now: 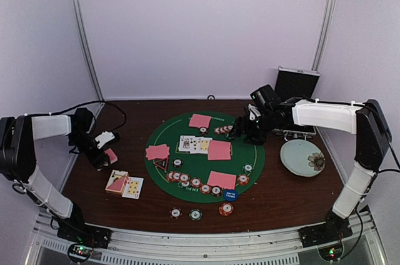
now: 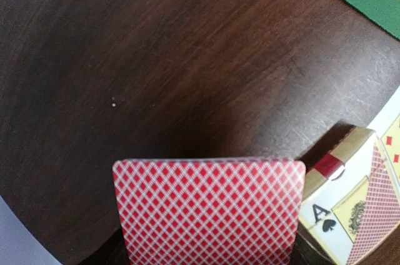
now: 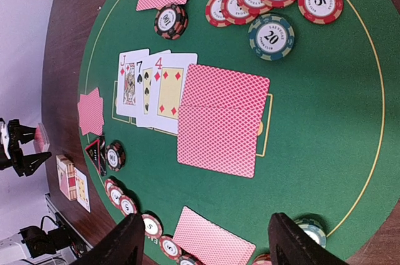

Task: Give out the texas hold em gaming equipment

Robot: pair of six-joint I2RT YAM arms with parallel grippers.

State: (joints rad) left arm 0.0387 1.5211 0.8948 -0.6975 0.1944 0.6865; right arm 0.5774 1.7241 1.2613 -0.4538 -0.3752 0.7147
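The left gripper (image 1: pixel 107 151) has its jaws pinched on a deck of red-backed playing cards (image 2: pixel 209 209), seemingly next for the round green felt mat (image 3: pixel 325 102); the right gripper (image 3: pixel 206 246) hangs with jaws wide, empty.

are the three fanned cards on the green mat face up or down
Face up: the three overlapping white-faced playing cards show a jack, a seven and a four.

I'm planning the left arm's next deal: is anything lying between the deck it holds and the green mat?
Nothing visible does. The left gripper holds the red-backed deck over bare tabletop. The card box lies nearer the front edge, off the straight path to the green mat.
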